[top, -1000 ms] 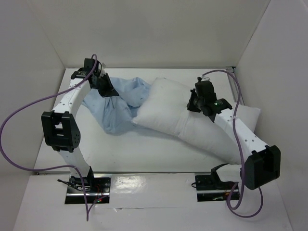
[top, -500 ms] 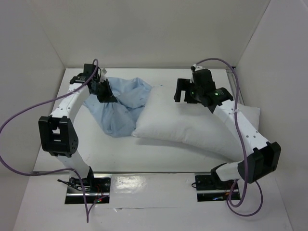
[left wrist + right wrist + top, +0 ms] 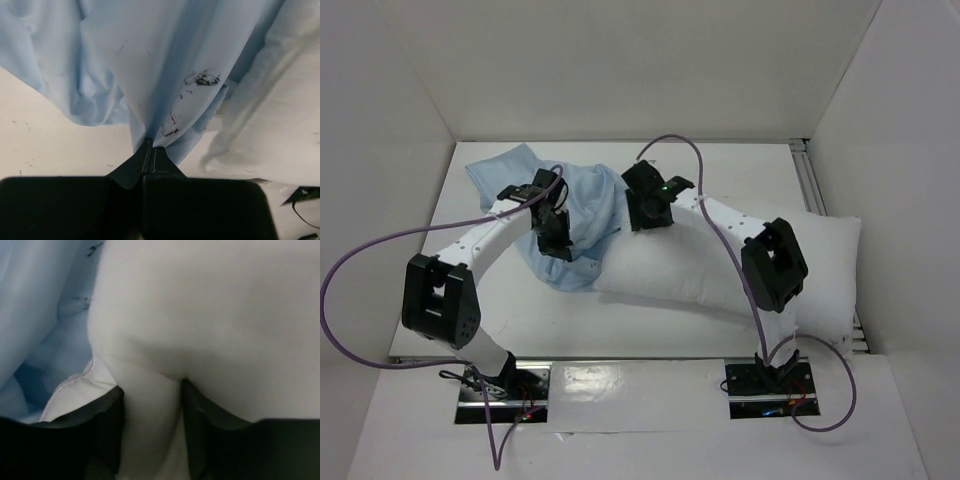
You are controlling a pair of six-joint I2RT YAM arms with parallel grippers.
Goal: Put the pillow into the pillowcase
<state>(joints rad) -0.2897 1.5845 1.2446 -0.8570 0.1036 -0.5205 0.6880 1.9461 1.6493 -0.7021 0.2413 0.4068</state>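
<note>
Pillow [image 3: 700, 265]: plump and white, lying across the right half of the desk [image 3: 570, 325]. Its long side runs from the middle out toward the right wall.
Pillowcase [image 3: 595, 190]: light blue, limp and crumpled, on the far left part of the desk. One flap is spread toward the back left corner.
Contact: the pillowcase lies against the pillow's left end; I cannot tell whether any of the pillow is inside it.
My left end effector [image 3: 558, 243]: fingers pressed together on a gathered pleat of the pillowcase, near its front edge. From my wrist, the cloth fans up and away from the tips.
Dark smudges [image 3: 202, 79]: a few black marks on the blue cloth just beyond my left fingertips.
My right end effector [image 3: 642, 215]: at the pillow's far left corner, just beside the pillowcase, closing on a thick fold of the pillow. The white fabric bulges between my two fingers [image 3: 107, 425] and touches both.
My right arm [image 3: 775, 265]: bent over the pillow, crossing it from the near right.
</note>
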